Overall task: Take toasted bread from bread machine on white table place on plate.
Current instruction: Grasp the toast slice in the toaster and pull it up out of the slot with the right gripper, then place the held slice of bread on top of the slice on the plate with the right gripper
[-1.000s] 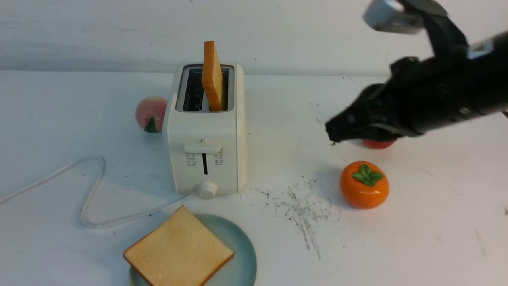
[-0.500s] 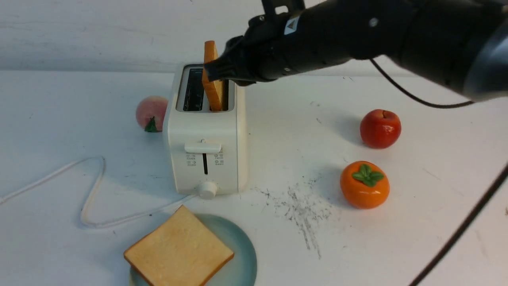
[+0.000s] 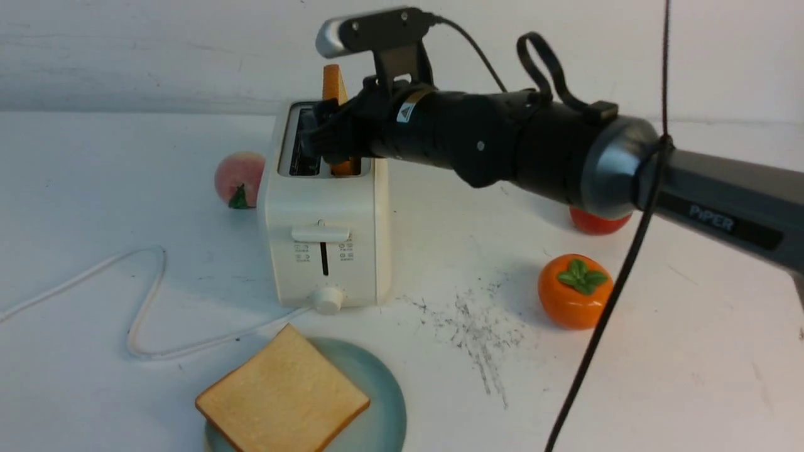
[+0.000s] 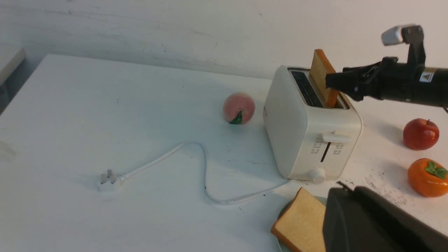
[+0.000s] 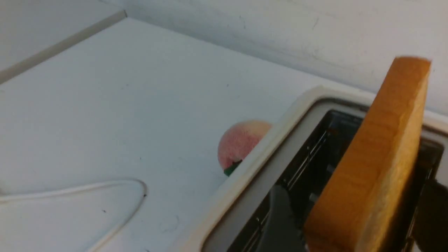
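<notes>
The cream-white bread machine (image 3: 326, 213) stands mid-table on the white table (image 3: 691, 351). One slice of toasted bread (image 3: 333, 80) stands upright in its right slot. My right gripper (image 3: 328, 135) reaches in from the right, open, with one finger (image 5: 276, 217) over the empty slot and the other finger (image 5: 432, 213) on the far side of that slice (image 5: 367, 168); small gaps show on both sides. A second slice (image 3: 282, 395) lies flat on the blue-green plate (image 3: 383, 408) at the front. My left gripper (image 4: 341, 190) hovers shut near the plate, holding nothing.
A peach (image 3: 239, 179) sits left of the toaster. An apple (image 3: 597, 223), half hidden by my right arm, and an orange persimmon (image 3: 576, 290) lie on the right. The toaster's white cord (image 3: 147, 301) loops left to its plug (image 4: 106, 178). Dark scratch marks (image 3: 477, 326) lie front right.
My right arm swung from over the apple leftward to the toaster top, and its jaws opened around the standing slice. Both slices stayed put; the left arm moved too.
</notes>
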{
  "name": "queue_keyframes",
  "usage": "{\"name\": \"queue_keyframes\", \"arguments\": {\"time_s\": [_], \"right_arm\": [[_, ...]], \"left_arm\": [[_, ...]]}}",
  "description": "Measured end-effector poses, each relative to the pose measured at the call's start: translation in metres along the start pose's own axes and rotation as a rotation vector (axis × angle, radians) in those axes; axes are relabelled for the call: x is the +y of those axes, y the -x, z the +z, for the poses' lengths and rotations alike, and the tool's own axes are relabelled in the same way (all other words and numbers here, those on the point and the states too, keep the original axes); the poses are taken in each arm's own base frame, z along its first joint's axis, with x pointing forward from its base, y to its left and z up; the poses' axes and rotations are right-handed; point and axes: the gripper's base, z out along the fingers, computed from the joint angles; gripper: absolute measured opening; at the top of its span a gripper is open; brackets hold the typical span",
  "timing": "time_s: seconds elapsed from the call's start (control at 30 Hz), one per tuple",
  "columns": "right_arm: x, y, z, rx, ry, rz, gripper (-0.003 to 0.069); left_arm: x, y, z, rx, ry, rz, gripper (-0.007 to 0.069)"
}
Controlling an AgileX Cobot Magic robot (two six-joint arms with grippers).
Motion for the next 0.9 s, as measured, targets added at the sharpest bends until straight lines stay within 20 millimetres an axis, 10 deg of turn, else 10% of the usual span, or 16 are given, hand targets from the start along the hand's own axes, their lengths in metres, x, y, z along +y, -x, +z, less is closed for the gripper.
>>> {"name": "queue_keyframes", "arguments": {"time_s": [0.2, 0.57, 0.73, 0.9], "right_arm": [[0.002, 0.013, -0.014, 0.007, 0.008, -0.047, 0.0062], [0.024, 0.111, -0.154, -0.006, 0.121, -0.024, 0.0068], [0.04, 0.095, -0.182, 0.277, 0.292, 0.003, 0.0068], [0.059, 0.059, -0.168, 0.558, 0.586, 0.002, 0.0068]], "left_arm": [[0.001, -0.009, 0.014, 0.054, 0.017, 0.009, -0.0014], [0.002, -0.034, 0.045, 0.19, 0.048, 0.027, -0.0014], [0.002, -0.035, 0.046, 0.189, 0.044, 0.025, -0.0014], [-0.001, -0.033, 0.046, 0.167, 0.012, 0.014, -0.0014]]}}
